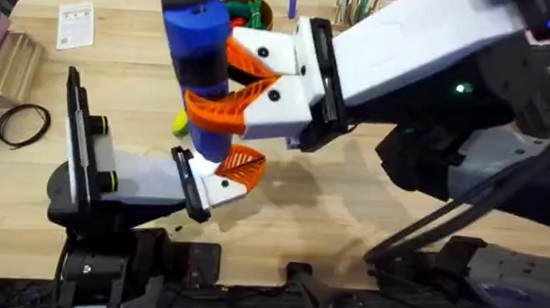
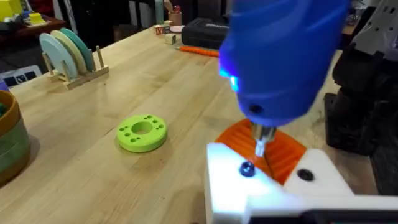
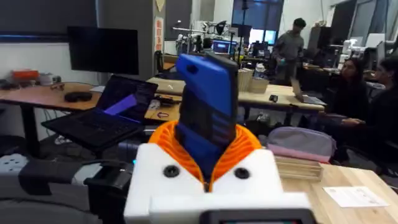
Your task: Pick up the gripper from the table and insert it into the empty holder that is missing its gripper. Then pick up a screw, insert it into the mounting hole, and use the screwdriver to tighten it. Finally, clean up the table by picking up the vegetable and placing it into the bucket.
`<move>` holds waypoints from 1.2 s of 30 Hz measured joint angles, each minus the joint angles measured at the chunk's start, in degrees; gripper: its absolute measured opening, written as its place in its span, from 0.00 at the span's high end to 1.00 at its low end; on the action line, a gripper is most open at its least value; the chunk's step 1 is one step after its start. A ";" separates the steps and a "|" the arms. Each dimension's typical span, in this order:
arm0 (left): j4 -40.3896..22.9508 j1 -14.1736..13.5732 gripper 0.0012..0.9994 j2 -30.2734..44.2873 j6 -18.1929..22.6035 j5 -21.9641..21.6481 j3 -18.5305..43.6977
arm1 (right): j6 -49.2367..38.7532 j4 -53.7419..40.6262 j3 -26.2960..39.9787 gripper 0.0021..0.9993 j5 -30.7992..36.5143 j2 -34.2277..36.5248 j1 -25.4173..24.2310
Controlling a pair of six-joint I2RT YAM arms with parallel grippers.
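The right claw [image 1: 229, 87] is clamped on the screwdriver [image 1: 198, 46], upright at upper centre, tip down toward the left claw [image 1: 229, 175]; its opening I can't tell. The screwdriver looks rigid, smooth, top-heavy; a mid-barrel grip suits. A lime-green ring lies just left.

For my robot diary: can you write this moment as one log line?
step: tightening screw | right hand: holds screwdriver upright | tip: over screw
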 joint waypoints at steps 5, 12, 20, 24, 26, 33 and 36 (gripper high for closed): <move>0.00 0.00 0.99 0.00 0.00 0.00 0.00 | 0.00 0.00 0.00 0.98 0.00 0.00 0.21; 0.00 0.00 0.99 0.00 0.00 0.00 0.00 | 0.00 -0.15 0.00 0.98 -0.02 0.00 0.21; 0.00 0.00 0.99 -0.02 0.00 -0.02 0.00 | -0.17 -0.02 0.00 0.98 0.01 1.65 0.21; 0.00 0.00 0.99 -0.01 0.00 0.04 0.00 | -0.24 0.23 0.32 0.98 0.03 2.14 0.21; -0.02 0.00 0.99 -0.02 0.00 0.06 0.00 | -0.32 0.26 0.33 0.98 0.03 2.23 0.21; 0.00 0.00 0.99 0.00 0.00 0.07 0.00 | -0.46 0.13 0.33 0.98 0.02 2.23 0.21; 0.00 0.00 0.99 0.00 0.00 0.07 0.00 | -0.48 0.13 0.33 0.98 0.02 2.23 0.21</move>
